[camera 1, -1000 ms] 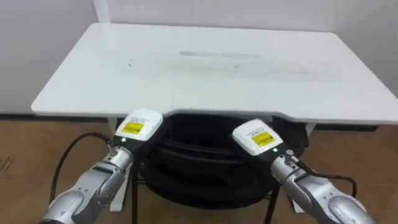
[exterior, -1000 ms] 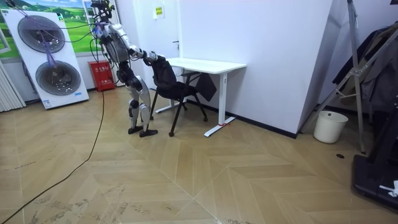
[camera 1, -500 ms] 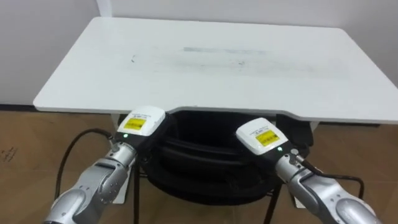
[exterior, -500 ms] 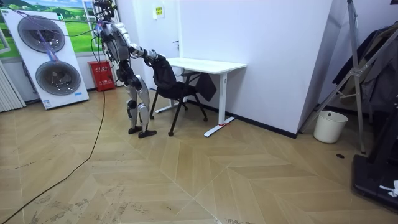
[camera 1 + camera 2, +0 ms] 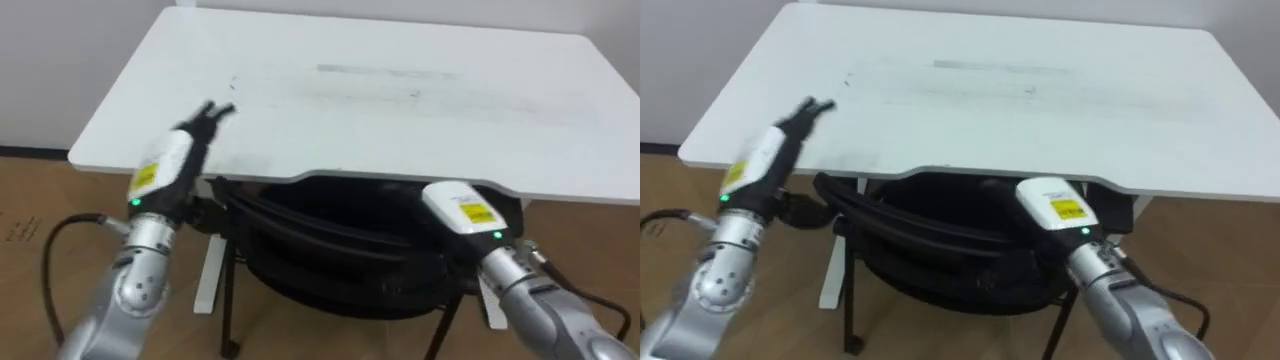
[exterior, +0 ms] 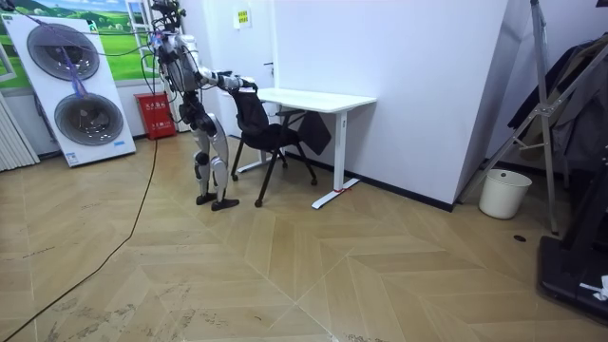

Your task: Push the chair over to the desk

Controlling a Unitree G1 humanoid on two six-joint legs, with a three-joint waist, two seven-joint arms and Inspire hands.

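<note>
Left eye view, late stage of the push: black mesh-backed chair point(image 5: 340, 255) seated partway under white rectangular desk point(image 5: 400, 90), backrest top just beneath the desk's near edge. Raised over the near left part of the desk, apart from the chair: left hand point(image 5: 160, 170), fingers point(image 5: 208, 112) straight, spread wide and empty; set against the backrest's right end: right hand point(image 5: 462, 208), hold too hidden to tell. Judged next: either lower the left hand to the backrest again for one more even shove, or release and step clear, minding the desk edge.
</note>
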